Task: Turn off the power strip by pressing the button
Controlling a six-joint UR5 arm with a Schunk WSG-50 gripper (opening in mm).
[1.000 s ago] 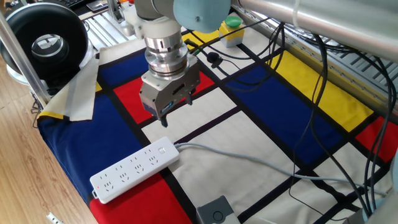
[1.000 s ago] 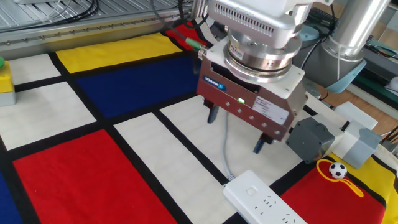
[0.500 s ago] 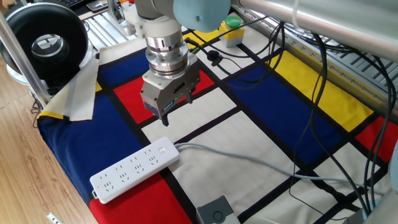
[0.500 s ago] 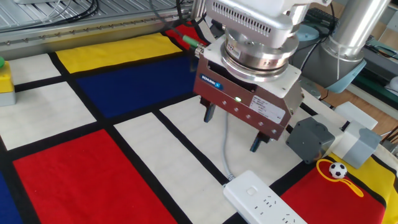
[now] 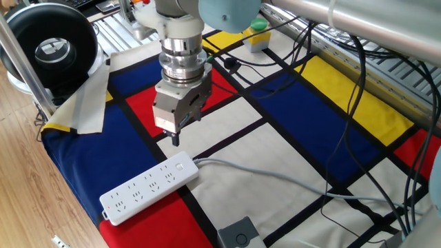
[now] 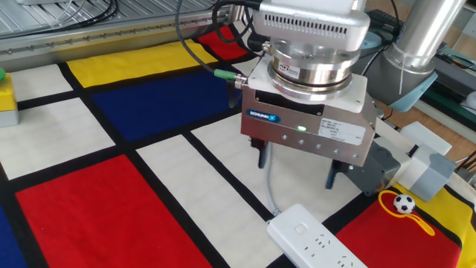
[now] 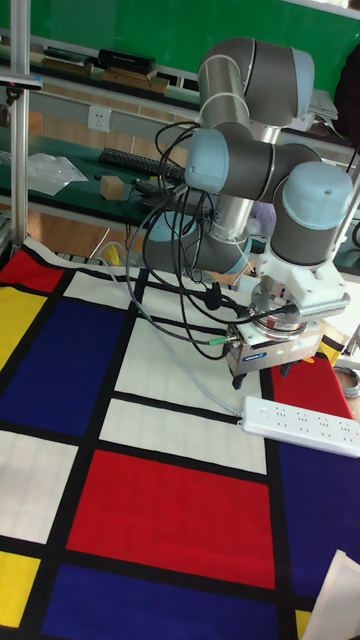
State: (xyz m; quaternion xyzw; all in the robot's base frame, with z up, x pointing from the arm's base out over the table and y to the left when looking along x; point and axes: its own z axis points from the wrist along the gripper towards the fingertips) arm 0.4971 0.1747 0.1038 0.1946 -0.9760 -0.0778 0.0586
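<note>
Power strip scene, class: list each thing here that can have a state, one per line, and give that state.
claw: open, fingers apart, above the cloth, holding nothing.
power strip: flat on the cloth, sockets empty, untouched.
button: at the cord end, not being pressed.
cord: attached to the strip, lying slack.

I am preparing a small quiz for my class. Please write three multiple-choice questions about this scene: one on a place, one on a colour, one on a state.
1. Where does the power strip lie?
A. on the checked cloth
B. on the wooden floor
C. on the black fan

2. What colour is the power strip?
A. black
B. white
C. green

3. The tool is:
A. pressing the strip
B. holding the cord
C. above the cloth, fingers apart

Answers:
1 A, coloured squares lie around it.
2 B, its body is white.
3 C, a gap shows between its fingers, which touch nothing.
</note>
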